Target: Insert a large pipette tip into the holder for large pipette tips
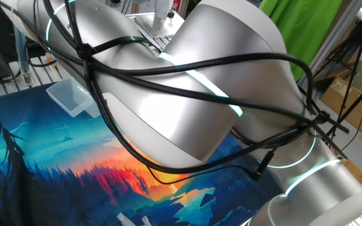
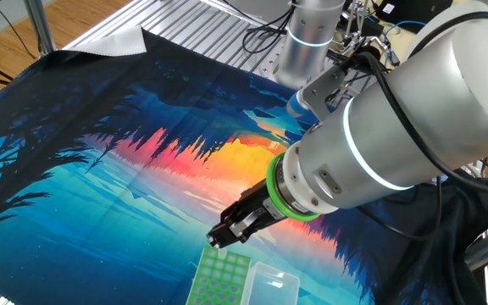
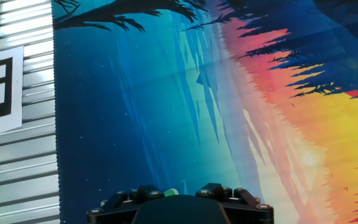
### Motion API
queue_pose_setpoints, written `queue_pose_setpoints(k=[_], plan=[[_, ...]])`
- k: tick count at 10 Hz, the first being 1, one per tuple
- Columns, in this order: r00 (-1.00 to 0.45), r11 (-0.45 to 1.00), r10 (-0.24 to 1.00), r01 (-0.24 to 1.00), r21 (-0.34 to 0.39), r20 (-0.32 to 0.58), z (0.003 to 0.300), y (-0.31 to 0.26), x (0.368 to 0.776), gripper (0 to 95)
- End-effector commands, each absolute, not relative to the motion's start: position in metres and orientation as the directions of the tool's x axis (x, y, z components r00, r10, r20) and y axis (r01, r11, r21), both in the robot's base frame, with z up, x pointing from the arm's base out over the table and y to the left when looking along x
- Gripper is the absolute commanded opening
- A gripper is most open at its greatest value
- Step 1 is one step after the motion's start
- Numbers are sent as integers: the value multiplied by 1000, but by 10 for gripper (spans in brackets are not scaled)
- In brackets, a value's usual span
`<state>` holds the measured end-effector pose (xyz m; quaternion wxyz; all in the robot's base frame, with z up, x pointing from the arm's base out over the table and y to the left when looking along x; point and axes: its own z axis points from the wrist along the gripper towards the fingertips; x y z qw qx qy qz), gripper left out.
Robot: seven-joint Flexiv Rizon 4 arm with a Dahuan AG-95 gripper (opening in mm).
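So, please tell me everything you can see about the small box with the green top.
The holder for large pipette tips is a small box with a bright green top full of round holes, seemingly plastic. It sits upright on the printed cloth at the bottom edge of the other fixed view, which cuts off its lower part. A clear tub lies beside it. The gripper hangs above the holder; how far above, and whether they touch, cannot be told.

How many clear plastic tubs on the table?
1. The clear tub sits by the mat's edge, right beside the green-topped holder in the other fixed view. The arm blocks much of the table, so more may be hidden.
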<state>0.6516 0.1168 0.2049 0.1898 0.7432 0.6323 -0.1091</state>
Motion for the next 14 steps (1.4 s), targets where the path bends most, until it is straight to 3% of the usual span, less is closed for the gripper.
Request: queue_pose_setpoints(k=[1, 8, 9, 14], plan=[[177, -129, 898, 981, 144, -402, 205, 117, 651, 570], [177, -129, 898, 981, 144, -402, 205, 117, 651, 570], [27, -20, 989, 999, 50, -147, 205, 116, 651, 380], [-10, 16, 994, 998, 53, -107, 197, 118, 652, 380]])
